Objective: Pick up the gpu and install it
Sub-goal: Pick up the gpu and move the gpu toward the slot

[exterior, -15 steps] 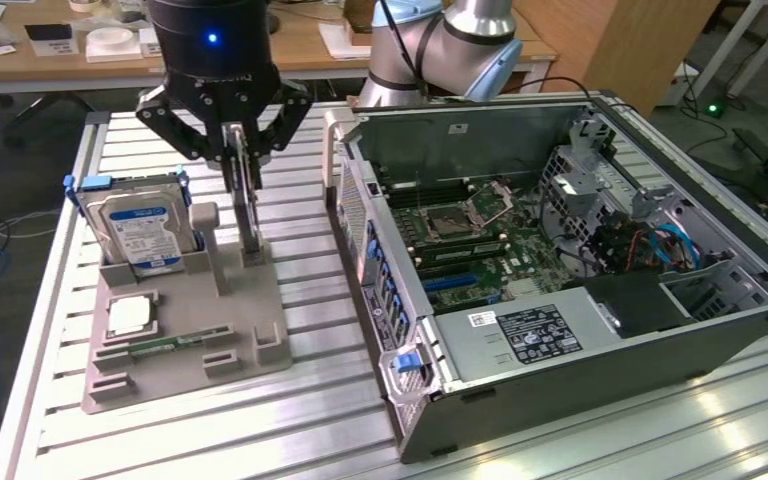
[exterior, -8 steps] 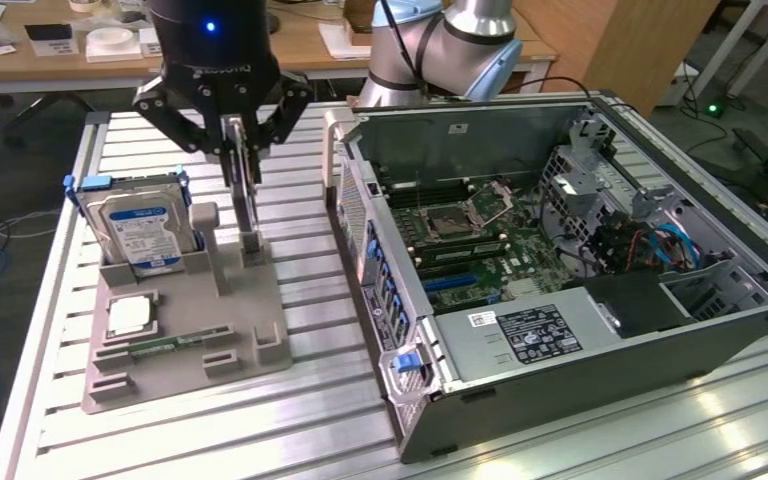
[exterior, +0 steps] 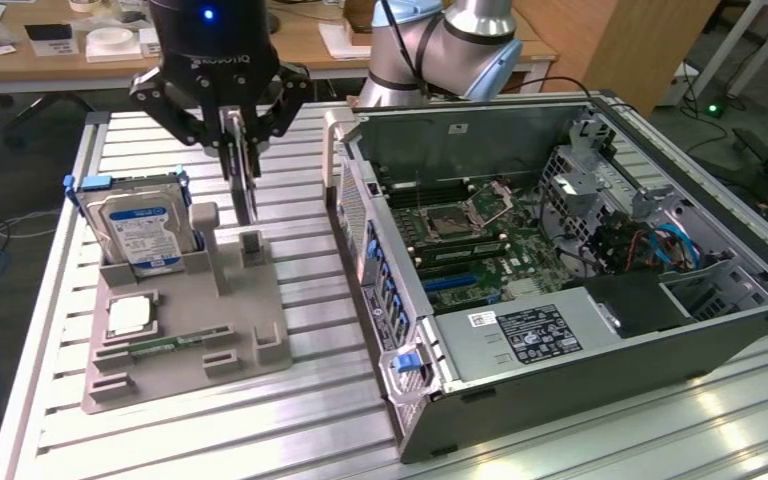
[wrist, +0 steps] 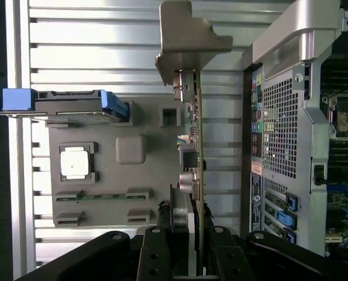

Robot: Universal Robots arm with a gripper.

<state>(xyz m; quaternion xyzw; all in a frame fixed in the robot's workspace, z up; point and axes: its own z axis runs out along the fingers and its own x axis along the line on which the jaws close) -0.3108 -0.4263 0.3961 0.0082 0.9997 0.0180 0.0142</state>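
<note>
The claw, closed narrow, pinches the gpu by its upper edge, hanging upright over the grey holder on the table; probably light, stiff, fragile, best held by bare board edges.

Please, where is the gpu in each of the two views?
Exterior view: the gpu hangs edge-on in the gripper, above the grey holder.
Wrist view: the gpu runs edge-on between the grey holder and the computer case.
Shared landmark: the hard drive with blue rails.
</note>
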